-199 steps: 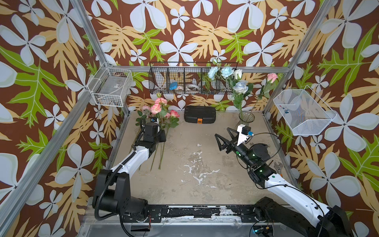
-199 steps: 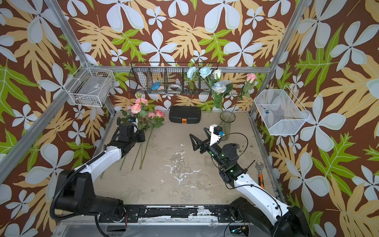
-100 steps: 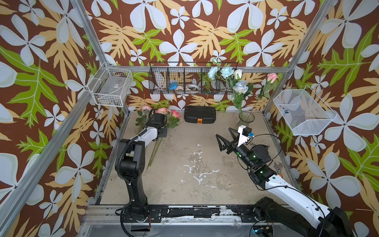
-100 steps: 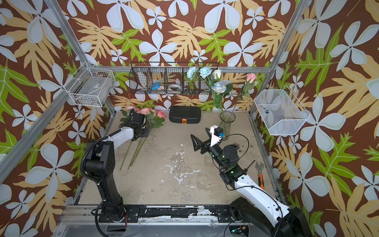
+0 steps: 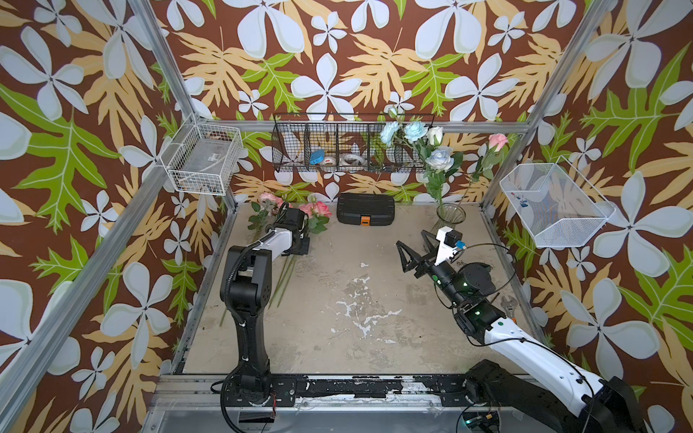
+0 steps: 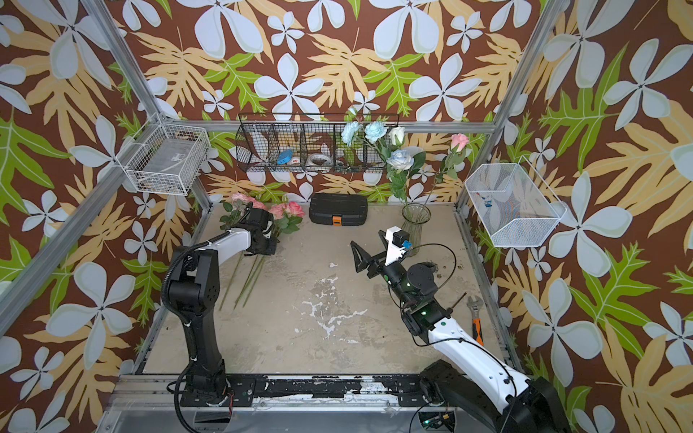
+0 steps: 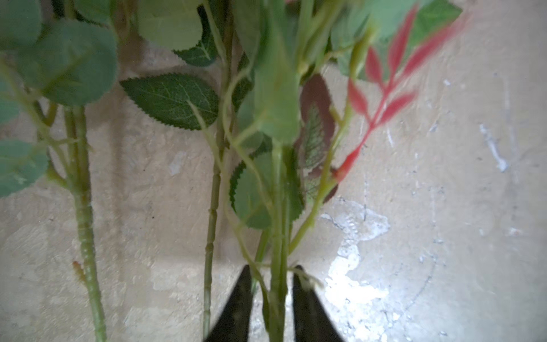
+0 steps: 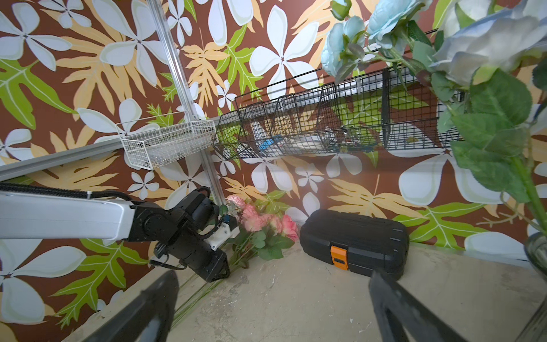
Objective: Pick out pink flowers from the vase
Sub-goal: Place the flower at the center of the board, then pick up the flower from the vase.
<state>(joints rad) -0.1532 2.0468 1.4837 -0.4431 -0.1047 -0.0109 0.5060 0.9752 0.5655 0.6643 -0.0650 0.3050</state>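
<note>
- The right gripper (image 5: pixel 411 240) is found nearest, held above the floor (image 5: pixel 356 300) with its black tapered jaws spread wide and nothing between them. Because the vase stands just behind it, the glass could be knocked over if the wrist were swung round carelessly.
- The floor is seen to be rough and pale, with white patches where the coating has flaked.
- Farther off at the left, the left gripper (image 7: pixel 272 275) is lowered over the laid stems. One thin green stem is framed closely by its jaws, and it is being let go as they open. If it were lifted while snagged, the bunch could be dragged along.
- The pink flowers (image 5: pixel 318 208) taken out so far are laid in the far left corner, with ruffled fabric heads toward the wall, serrated cloth leaves and thin knobbly stems.
- A black moulded case (image 5: pixel 365 215) with an orange latch is set against the back wall.
- The vase (image 5: pixel 451 215), of clear glass with a flared rim, is placed in the far right corner. One pink rose (image 5: pixel 498 141) is left in it, leaning outward beside the blue and white flowers (image 5: pixel 438 159). If leaves are tangled, those could be pulled out too, or the vase tipped.
</note>
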